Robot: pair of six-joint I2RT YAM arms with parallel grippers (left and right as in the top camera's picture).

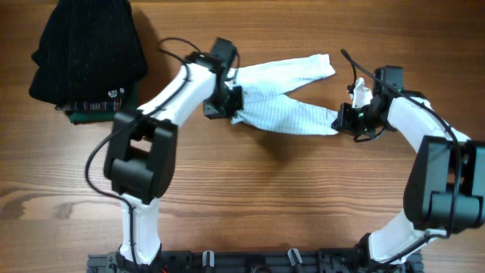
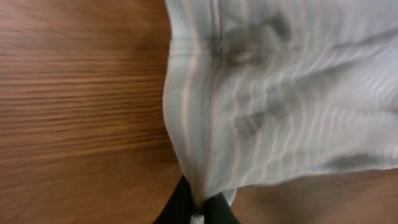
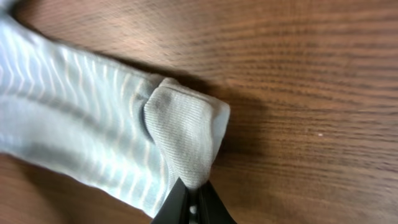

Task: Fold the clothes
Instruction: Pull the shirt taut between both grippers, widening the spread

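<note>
**Pinching the striped garment at both ends, ready for a fold**

The small pale blue-white garment of thin, finely striped fabric (image 1: pixel 284 110) lay on the brown wooden table (image 1: pixel 250 197), toward twelve o'clock from its middle. It was drawn into a long strip between the two arms. One loose limb of it trailed off toward two o'clock, flat on the wood.

The left gripper (image 1: pixel 229 106) was clamped on the ribbed hem at the garment's nine o'clock end. Its wrist view showed the dark fingertips (image 2: pixel 180 208) closed together with fabric nipped between them. The right gripper (image 1: pixel 347 120) was likewise clamped, on the knit cuff at the four o'clock end. Held at opposite ends, the cloth probably stayed taut enough to carry one end over the other.

The left arm reached up from the six o'clock edge, its forearm slanting toward one o'clock. The right arm bent at its elbow and turned back toward ten o'clock.

A black knit garment (image 1: pixel 87 45) sat on a dark green garment with plaid trim (image 1: pixel 95 112) at ten o'clock, well apart.
</note>
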